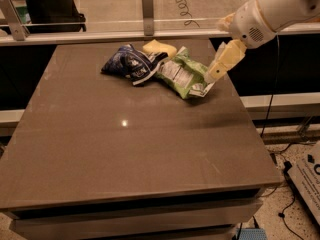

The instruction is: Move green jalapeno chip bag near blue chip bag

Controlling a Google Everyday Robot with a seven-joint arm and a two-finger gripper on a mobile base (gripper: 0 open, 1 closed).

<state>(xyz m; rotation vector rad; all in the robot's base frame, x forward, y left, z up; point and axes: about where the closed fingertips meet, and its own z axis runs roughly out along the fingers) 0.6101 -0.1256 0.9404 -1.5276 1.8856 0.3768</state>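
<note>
Just beside green jalapeno chip bag (177,75) right corner: tool (209,78).

The gripper (212,77) is hanging just right of the green jalapeno chip bag (180,76); the blue chip bag (127,64) (touching it) is blocking its left; the near tabletop (125,159) is lying open.

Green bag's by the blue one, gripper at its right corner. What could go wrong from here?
1. The gripper is at the green bag's right corner; a snag on retreat could drag it away from the blue bag.
2. That corner lies near the table's right edge; a sideways tug might slide the bag off.
</note>
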